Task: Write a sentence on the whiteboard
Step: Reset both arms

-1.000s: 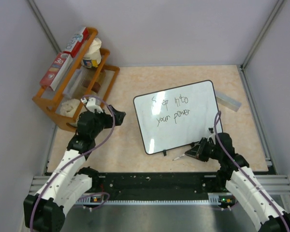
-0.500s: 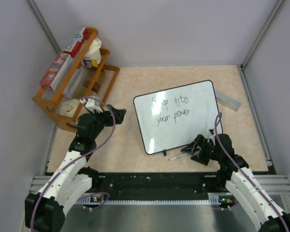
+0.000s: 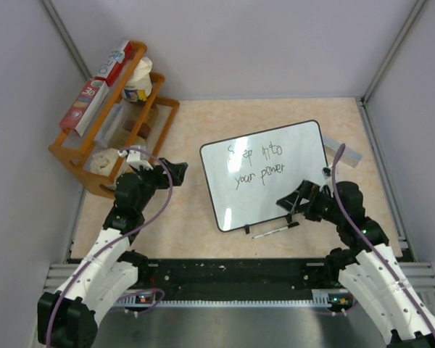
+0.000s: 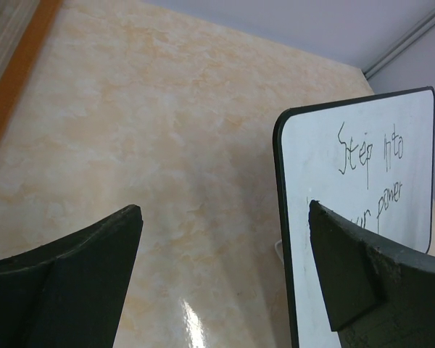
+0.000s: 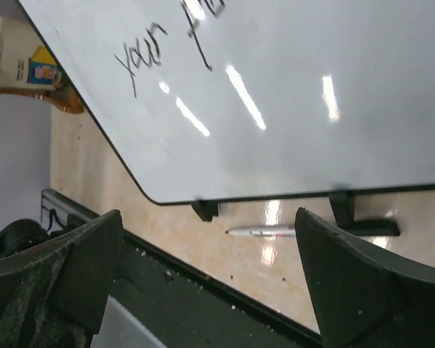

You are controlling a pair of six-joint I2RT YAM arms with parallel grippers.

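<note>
The whiteboard [image 3: 290,145] lies tilted on the table, a glossy white board with a black rim and small clips on its near edge. The sentence [image 3: 257,164] reads "Step into your power" in two dark handwritten lines. A thin marker [image 3: 275,230] lies loose on the table just off the board's near edge. My right gripper [image 3: 293,199] hovers open over the board's near right part, with nothing between its fingers. The right wrist view shows the board [image 5: 312,109] and the marker [image 5: 264,231] below my open right gripper [image 5: 207,217]. My left gripper [image 3: 177,172] is open, left of the board [image 4: 362,188].
A wooden rack [image 3: 109,138] with boxes and bags stands at the back left. A small grey flat bar [image 3: 341,151] lies past the board's right corner. The black base rail [image 3: 232,272] runs along the near table edge. Grey walls close in both sides.
My right gripper has opened and let go of the marker, which now lies on the table. The right arm has risen and moved back over the board's near edge. The left arm has hardly moved.
</note>
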